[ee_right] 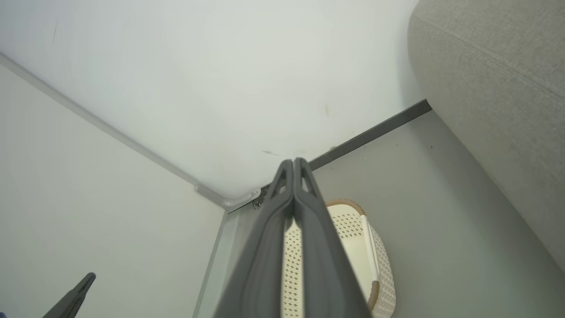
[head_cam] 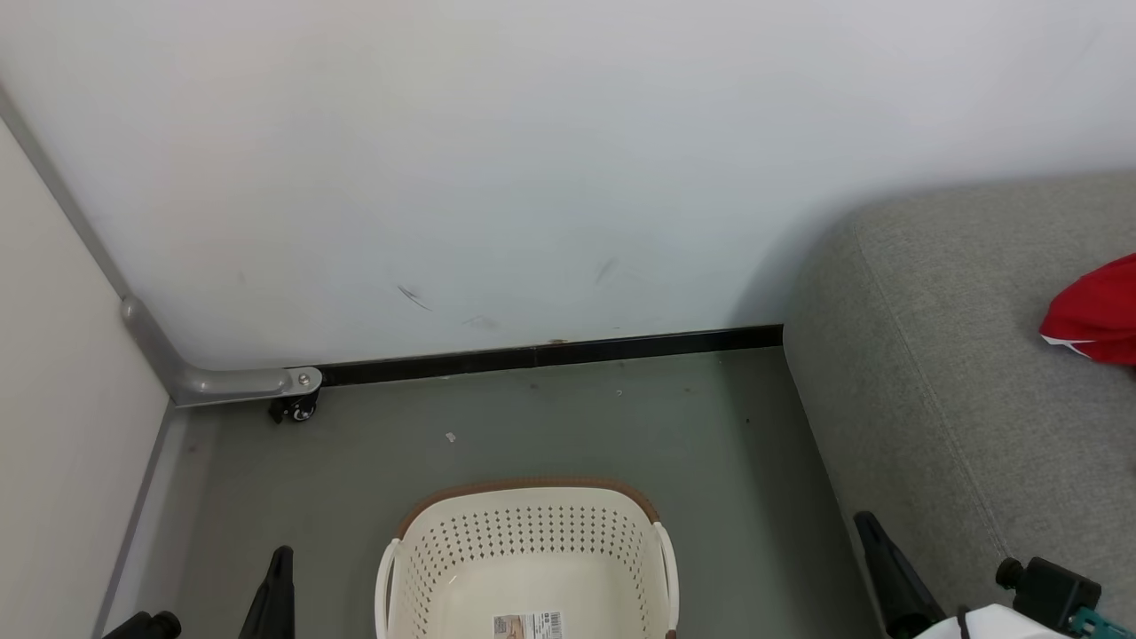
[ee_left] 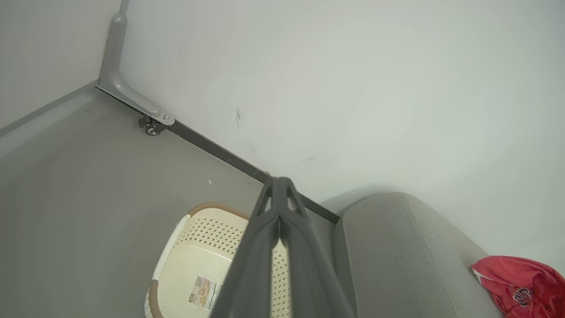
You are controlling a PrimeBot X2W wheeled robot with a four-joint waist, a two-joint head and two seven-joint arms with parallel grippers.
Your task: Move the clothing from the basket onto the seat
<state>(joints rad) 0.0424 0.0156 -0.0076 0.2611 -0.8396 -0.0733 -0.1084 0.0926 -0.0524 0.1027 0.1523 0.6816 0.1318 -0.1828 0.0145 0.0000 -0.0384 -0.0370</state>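
The cream basket (head_cam: 532,559) stands on the grey floor at the bottom centre; its floor shows just a barcode sticker (head_cam: 527,625). The basket (ee_left: 198,260) also shows in the left wrist view, and the basket (ee_right: 353,247) in the right wrist view. Red clothing (head_cam: 1096,311) with white trim lies on the grey seat (head_cam: 958,373) at the right edge. In the left wrist view the clothing (ee_left: 521,285) rests on the seat (ee_left: 397,256). My left gripper (head_cam: 277,568) is shut and holds nothing, left of the basket. My right gripper (head_cam: 874,541) is shut and holds nothing, beside the seat's front.
A white wall (head_cam: 532,160) runs behind, with a black skirting strip (head_cam: 550,353). A grey metal bracket with a small caster (head_cam: 297,406) sits in the left corner. A pale panel (head_cam: 62,399) closes the left side. Bare grey floor (head_cam: 577,417) lies between basket and wall.
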